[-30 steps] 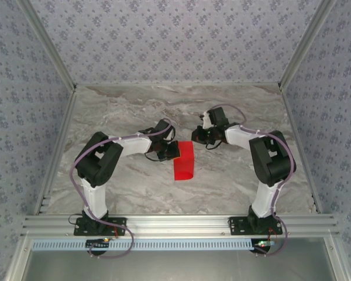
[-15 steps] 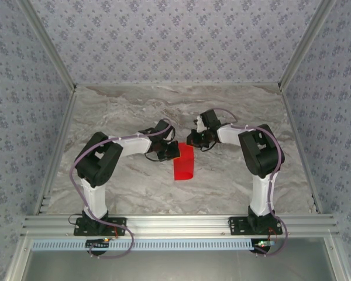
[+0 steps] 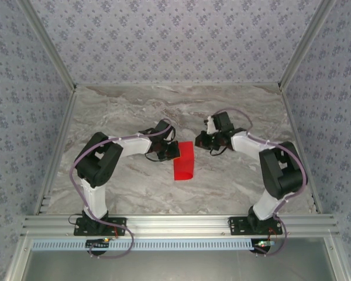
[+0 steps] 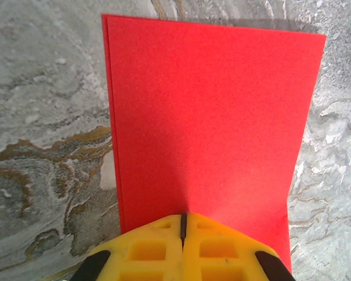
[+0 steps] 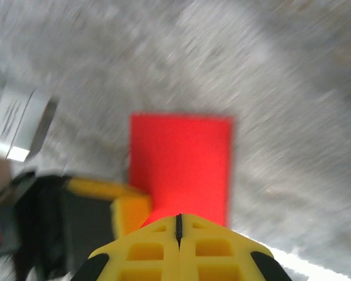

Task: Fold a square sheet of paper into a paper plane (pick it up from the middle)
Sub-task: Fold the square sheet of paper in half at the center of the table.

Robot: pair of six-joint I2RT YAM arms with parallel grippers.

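Yellow fingers of the left end effector (image 4: 183, 225) are pressed together with only a thin dark seam between them, and their tips sit partway along the length of the sheet of paper (image 4: 205, 117). Whether they pinch the paper or merely rest on it, I cannot tell. From this wrist view the red sheet stretches straight away from the fingertips. It is a rectangle longer than it is wide, and two thin layers show along its left side, so it lies doubled over. The right end effector (image 5: 178, 231) is likewise closed tight with nothing between its fingers. Its own view is blurred, yet the red sheet (image 5: 181, 158) shows just beyond the tips, with the other arm's yellow finger at the sheet's left. From above, the left end effector (image 3: 171, 151) lies at the left side of the sheet (image 3: 184, 164), and the right end effector (image 3: 202, 142) hangs near the far right corner, just apart from it. The sheet rests on the marbled grey desk (image 3: 134, 111) between the two arms, near the middle. Its long axis runs from far to near, with the near end leaning slightly left and looking rounded rather than flat.
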